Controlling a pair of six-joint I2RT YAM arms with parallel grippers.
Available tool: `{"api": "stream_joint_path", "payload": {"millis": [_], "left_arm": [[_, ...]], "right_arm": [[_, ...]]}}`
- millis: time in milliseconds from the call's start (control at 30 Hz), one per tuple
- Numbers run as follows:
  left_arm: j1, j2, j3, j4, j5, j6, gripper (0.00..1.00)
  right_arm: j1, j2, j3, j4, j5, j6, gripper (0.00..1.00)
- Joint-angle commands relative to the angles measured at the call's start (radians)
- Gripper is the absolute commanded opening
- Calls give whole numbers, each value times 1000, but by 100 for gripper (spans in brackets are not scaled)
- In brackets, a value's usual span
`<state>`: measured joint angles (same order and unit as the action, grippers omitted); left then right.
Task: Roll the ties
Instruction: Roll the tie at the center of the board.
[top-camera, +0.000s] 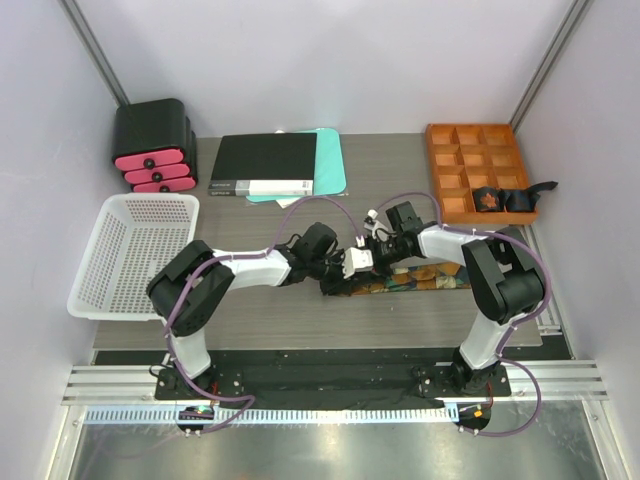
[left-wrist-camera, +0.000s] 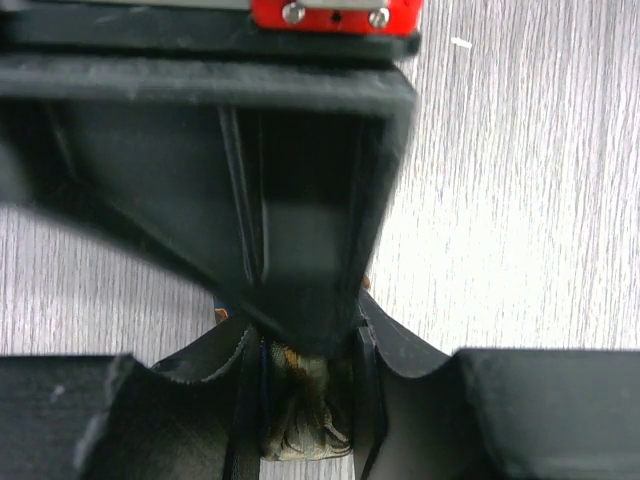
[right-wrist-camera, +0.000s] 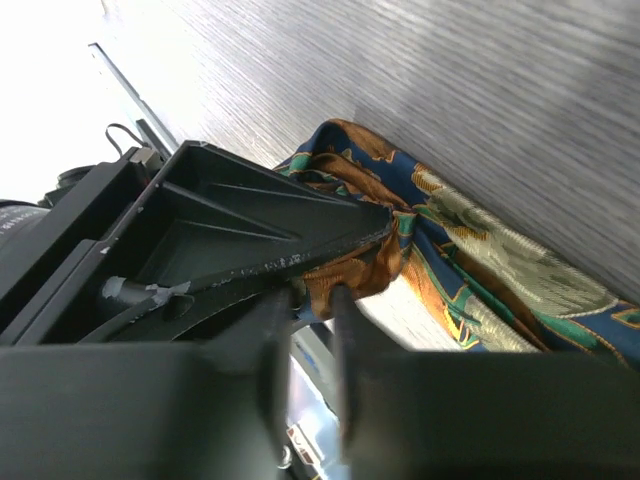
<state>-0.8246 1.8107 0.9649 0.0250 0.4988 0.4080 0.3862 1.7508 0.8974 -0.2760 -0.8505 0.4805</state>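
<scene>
A patterned tie (top-camera: 425, 279) in orange, blue and green lies flat along the table under the right arm. Its left end is bunched up where both grippers meet. My left gripper (top-camera: 338, 274) is shut on that bunched end, and the wad of fabric (left-wrist-camera: 305, 425) sits pinched between its jaws (left-wrist-camera: 305, 400). My right gripper (top-camera: 362, 261) comes in from the other side. In the right wrist view an orange fold of the tie (right-wrist-camera: 360, 272) sits between the tips of that gripper (right-wrist-camera: 308, 310), and the rest of the tie (right-wrist-camera: 480, 255) trails off to the right.
An orange compartment tray (top-camera: 452, 135) stands at the back right with a rolled tie (top-camera: 487, 200) in one cell and a dark one (top-camera: 528, 197) at its edge. A white basket (top-camera: 135, 250) sits left, black-and-pink drawers (top-camera: 152, 150) and a black folder (top-camera: 265, 163) behind.
</scene>
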Motion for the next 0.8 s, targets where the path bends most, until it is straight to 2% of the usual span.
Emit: {"api": "stream_joint_path", "payload": {"millis": [0, 33, 100, 200, 233, 467, 500, 533, 667, 767], "left_arm": [[-4, 61, -29, -115, -69, 35, 27], [-5, 56, -31, -119, -75, 38, 29], [-2, 42, -34, -126, -77, 41, 32], [18, -5, -43, -120, -65, 25, 50], [33, -20, -45, -119, -62, 15, 58], [74, -209, -80, -82, 17, -55, 79], [76, -230, -89, -80, 26, -61, 92], [77, -267, -98, -82, 30, -61, 96], [78, -313, -164, -60, 64, -54, 100], [78, -274, -173, 13, 67, -70, 100]], "right_arm": [[20, 15, -2, 35, 30, -11, 8], [14, 16, -5, 28, 34, -16, 3], [3, 33, -5, 3, 45, -39, 1], [-32, 53, -8, -41, 73, -86, 1], [-52, 59, -14, -49, 83, -97, 1], [-119, 95, -17, -100, 122, -180, 1], [-124, 98, -17, -104, 126, -187, 1], [-125, 107, -14, -109, 142, -201, 1], [-129, 134, -12, -108, 168, -221, 1], [-118, 151, -12, -101, 163, -221, 1]]}}
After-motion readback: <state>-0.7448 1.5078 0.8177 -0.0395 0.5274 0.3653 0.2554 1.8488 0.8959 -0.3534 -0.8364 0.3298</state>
